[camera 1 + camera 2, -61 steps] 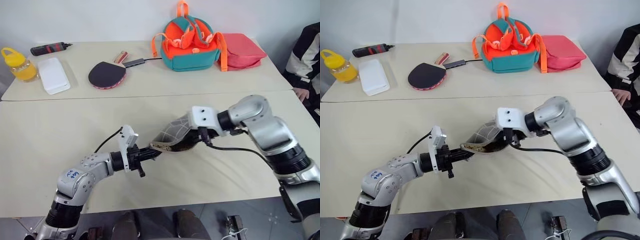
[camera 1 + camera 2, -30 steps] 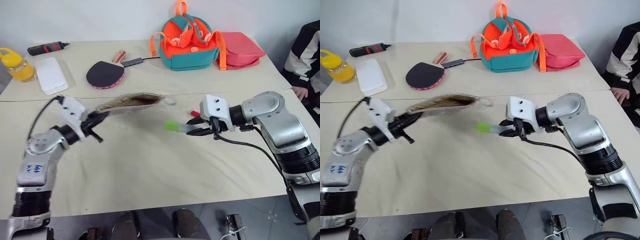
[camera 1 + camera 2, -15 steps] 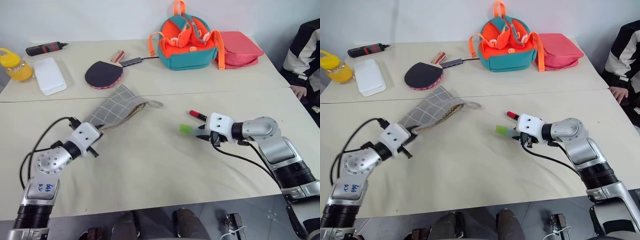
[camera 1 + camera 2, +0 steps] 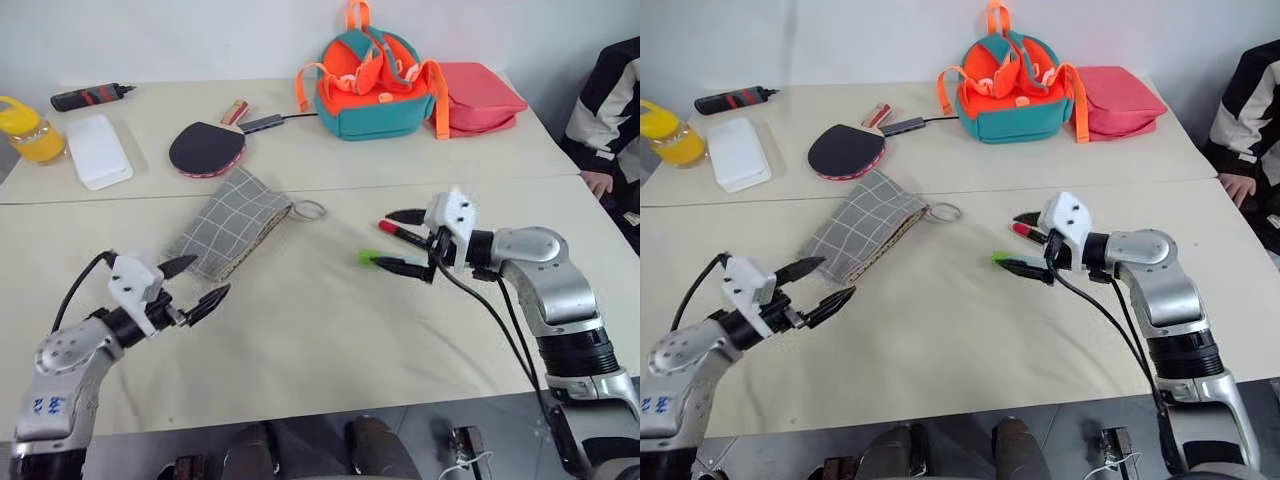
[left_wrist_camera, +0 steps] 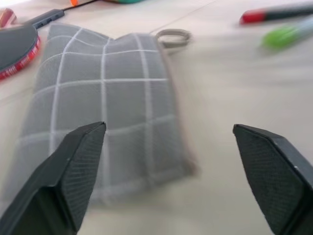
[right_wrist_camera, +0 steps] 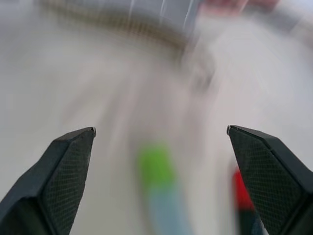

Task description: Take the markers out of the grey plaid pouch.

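Note:
The grey plaid pouch (image 4: pixel 235 220) lies flat on the table left of centre, its loop pull (image 4: pixel 311 210) pointing right. My left gripper (image 4: pixel 200 280) is open just short of the pouch's near end, touching nothing; the left wrist view shows the pouch (image 5: pixel 102 98) ahead of its spread fingers. Right of centre are the two markers, the red-capped one (image 4: pixel 392 230) and the green-capped one (image 4: pixel 368 257). My right gripper (image 4: pixel 402 240) is open around their rear ends, one finger on each side. I cannot tell whether they rest on the table.
On the far table stand an orange-teal bag (image 4: pixel 375 75), a pink-red pouch (image 4: pixel 485 95), a table tennis paddle (image 4: pixel 205 150), a white box (image 4: pixel 100 150), a yellow bottle (image 4: pixel 25 125) and a black-and-red pen-like object (image 4: pixel 90 97). A person (image 4: pixel 610 110) sits at the right edge.
My left gripper opened, let go of the pouch and drew back toward me; the pouch now lies flat. My right gripper opened off the two markers.

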### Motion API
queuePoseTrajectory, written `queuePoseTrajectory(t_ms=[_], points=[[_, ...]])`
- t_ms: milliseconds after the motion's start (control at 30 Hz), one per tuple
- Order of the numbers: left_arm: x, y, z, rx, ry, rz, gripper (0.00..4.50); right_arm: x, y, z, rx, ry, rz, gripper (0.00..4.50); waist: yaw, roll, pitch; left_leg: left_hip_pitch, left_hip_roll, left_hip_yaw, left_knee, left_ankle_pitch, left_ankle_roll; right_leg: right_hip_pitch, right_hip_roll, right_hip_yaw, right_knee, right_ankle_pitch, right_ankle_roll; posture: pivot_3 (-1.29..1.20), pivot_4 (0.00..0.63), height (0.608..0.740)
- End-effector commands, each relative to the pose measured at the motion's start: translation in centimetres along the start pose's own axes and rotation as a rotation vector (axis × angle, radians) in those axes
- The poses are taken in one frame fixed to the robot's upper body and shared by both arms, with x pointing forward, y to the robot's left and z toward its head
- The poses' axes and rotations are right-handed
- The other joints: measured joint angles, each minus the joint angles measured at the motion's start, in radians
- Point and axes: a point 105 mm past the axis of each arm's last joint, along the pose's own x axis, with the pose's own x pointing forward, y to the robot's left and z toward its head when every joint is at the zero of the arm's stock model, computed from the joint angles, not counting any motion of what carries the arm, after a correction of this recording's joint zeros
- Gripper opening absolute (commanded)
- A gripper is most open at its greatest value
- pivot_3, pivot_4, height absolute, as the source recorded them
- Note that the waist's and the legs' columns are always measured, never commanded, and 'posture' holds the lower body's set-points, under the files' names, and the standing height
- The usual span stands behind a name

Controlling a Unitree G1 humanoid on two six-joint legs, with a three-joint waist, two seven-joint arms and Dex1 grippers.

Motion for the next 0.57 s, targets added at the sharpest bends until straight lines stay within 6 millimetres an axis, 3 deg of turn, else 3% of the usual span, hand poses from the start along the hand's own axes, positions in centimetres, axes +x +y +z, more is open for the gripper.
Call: queuePoseTrajectory(t_ms=[33, 167, 300, 467, 567], points=[[-1.7, -0.3, 0.9, -0.032, -0.042, 0.035, 4.31, -1.5, 1.7, -0.2, 0.003, -0.081, -0.029, 4.50, 0.006, -0.001, 0.000, 0.000, -0.001, -0.002, 0.000, 0.000, 0.000, 0.002, 0.000, -0.001, -0.001, 0.000, 0.000, 0.00, 0.150, 0.740], [-4.1, 0.8, -0.3, -0.110, -0.036, 0.163, 4.31, -4.2, 4.1, -3.7, 0.060, -0.011, -0.005, 4.50, 0.022, -0.001, 0.000, 0.000, -0.003, -0.003, 0.000, -0.002, 0.001, 0.005, -0.002, -0.002, -0.005, 0.000, 0.000, 0.00, 0.150, 0.740], [-5.4, 0.6, -2.5, -0.113, 0.072, 0.194, 4.31, -6.2, 3.5, -5.0, 0.116, -0.036, -0.099, 4.50, 0.019, -0.001, 0.000, 0.003, -0.003, -0.002, 0.002, -0.001, 0.001, 0.008, -0.001, -0.001, -0.006, 0.000, 0.000, 0.00, 0.150, 0.740], [-6.2, 1.2, -3.2, -0.137, 0.051, 0.225, 4.31, -7.8, 4.0, -7.3, 0.116, 0.009, -0.136, 4.50, 0.023, -0.002, -0.001, 0.012, -0.003, -0.003, -0.001, -0.001, 0.002, 0.019, -0.001, -0.001, -0.010, 0.000, -0.002, 0.00, 0.150, 0.740], [-6.6, 1.9, -3.3, -0.118, 0.034, 0.263, 4.31, -8.5, 3.1, -7.7, 0.140, 0.006, -0.182, 4.50, 0.024, -0.002, -0.001, 0.012, -0.004, -0.003, -0.002, -0.001, 0.002, 0.020, -0.002, -0.001, -0.010, 0.000, -0.002, 0.00, 0.150, 0.740]])
